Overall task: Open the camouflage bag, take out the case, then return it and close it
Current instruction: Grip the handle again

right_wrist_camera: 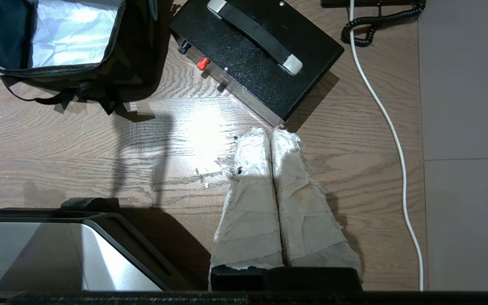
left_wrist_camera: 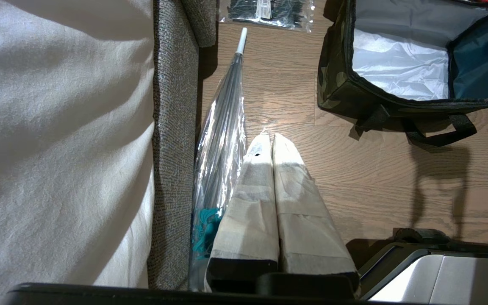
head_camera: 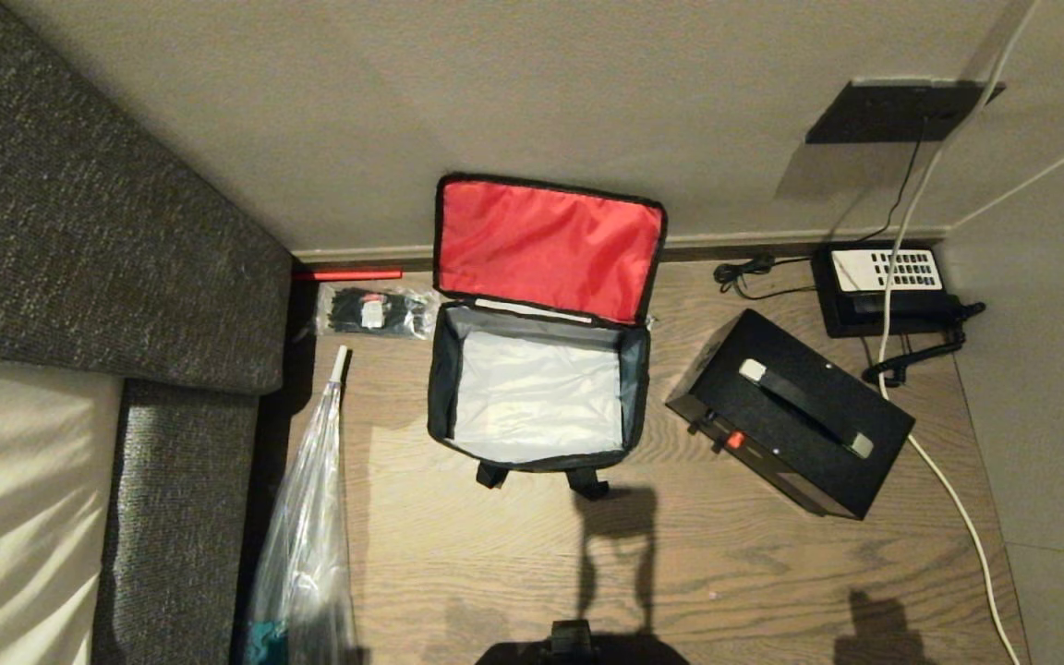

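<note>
Your right gripper [right_wrist_camera: 271,135] hangs above the wooden floor [head_camera: 495,554] with its cloth-wrapped fingers pressed together and empty, just short of the case's near corner; your left gripper [left_wrist_camera: 271,140] is likewise pressed together and empty, beside a clear umbrella [left_wrist_camera: 223,140] by the sofa. The case [head_camera: 791,425] lies flat on the floor to the right of the camouflage bag [head_camera: 537,388], apart from it, strap handle up. Judged rigid and probably weighty: take it by the handle [head_camera: 804,395]. The bag stands open against the wall, red lid flipped back; its soft walls may buckle on reinsertion.
</note>
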### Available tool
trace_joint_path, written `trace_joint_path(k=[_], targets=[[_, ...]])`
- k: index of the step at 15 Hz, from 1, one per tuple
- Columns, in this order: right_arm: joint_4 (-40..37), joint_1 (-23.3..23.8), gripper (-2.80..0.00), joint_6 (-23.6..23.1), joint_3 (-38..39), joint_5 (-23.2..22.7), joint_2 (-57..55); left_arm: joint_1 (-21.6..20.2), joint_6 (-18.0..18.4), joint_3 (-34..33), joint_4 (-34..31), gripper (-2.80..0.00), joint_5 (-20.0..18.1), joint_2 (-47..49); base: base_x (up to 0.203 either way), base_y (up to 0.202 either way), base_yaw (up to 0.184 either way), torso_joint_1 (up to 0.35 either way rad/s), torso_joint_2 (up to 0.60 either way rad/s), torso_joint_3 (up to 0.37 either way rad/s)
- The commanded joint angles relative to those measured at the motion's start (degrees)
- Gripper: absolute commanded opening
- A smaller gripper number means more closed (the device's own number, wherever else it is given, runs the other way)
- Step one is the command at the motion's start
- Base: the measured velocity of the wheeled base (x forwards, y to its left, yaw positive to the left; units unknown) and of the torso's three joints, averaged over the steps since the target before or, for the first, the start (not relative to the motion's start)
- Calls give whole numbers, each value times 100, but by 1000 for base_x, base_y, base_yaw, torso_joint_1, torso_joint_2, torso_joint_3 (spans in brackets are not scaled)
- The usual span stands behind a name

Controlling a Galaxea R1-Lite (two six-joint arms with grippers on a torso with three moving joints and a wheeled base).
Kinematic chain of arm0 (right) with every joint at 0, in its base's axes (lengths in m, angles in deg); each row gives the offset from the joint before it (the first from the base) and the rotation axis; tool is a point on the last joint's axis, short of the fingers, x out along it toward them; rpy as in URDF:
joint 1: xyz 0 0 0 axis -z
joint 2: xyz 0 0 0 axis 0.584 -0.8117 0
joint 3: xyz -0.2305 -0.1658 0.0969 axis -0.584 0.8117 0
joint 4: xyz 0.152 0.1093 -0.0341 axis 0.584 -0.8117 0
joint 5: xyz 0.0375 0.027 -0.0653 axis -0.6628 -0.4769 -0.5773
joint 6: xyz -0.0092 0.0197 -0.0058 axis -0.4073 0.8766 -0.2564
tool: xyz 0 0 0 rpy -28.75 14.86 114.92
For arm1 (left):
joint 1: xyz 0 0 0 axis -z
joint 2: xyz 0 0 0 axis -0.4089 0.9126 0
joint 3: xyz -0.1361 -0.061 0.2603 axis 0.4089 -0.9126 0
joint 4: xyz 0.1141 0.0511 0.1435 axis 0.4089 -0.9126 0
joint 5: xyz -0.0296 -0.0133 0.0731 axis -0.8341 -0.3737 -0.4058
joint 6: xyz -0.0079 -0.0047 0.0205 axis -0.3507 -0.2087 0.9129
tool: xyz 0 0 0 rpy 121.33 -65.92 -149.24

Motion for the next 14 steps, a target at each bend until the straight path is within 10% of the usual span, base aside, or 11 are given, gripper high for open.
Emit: trace_joint_path(k=[1,14], targets=[[0,-2,-280,-5,-2,1,-9,-11,-4,-18,1,-280,0,-11,0,0,0,0,0,0],[0,-2,-280,-5,-2,1,-9,-2,-4,-18,1,-280,0,-11,0,0,0,0,0,0]])
